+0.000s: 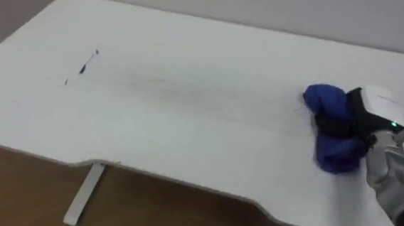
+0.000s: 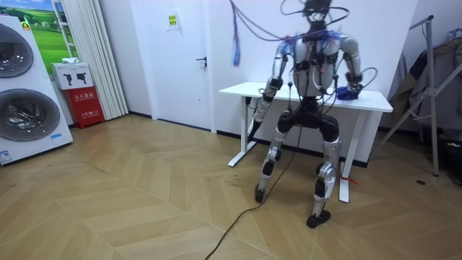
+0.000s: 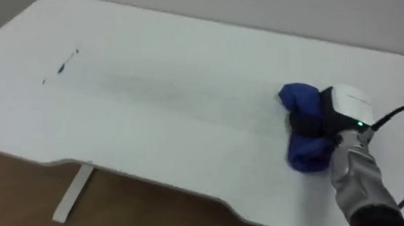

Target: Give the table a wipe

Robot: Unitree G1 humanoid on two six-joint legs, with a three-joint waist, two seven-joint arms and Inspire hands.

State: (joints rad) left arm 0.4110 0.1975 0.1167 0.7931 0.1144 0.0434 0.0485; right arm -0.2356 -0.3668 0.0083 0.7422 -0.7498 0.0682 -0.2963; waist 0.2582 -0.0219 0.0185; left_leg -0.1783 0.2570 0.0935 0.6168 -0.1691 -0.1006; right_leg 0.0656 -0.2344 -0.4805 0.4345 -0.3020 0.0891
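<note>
Nearest you in the eye views are the wooden floor (image 1: 22, 193) and the white bench leg (image 1: 84, 194), below the near edge of the white bench (image 1: 189, 139). Your right hand (image 1: 373, 109) comes in from the lower right and rests on the bench top near its right end. Its dark fingers (image 1: 335, 125) are curled tightly across the middle of the bunched blue cloth (image 1: 327, 101). The cloth bulges out on both sides of the fingers and lies on the surface, just left of the palm. Farther off, well apart at the far left, you can see a few short dark marks (image 1: 82, 67), and a faint grey smear runs from them toward the cloth.

The room view adds the stance. The robot stands upright at the bench with its back to the camera, feet apart. Your left hand (image 2: 268, 90) hangs by the bench edge on the room view's left, and you cannot tell its state there. Left of the bench is a white door (image 2: 180, 58), and washing machines (image 2: 25, 87) stand at the room view's left.
</note>
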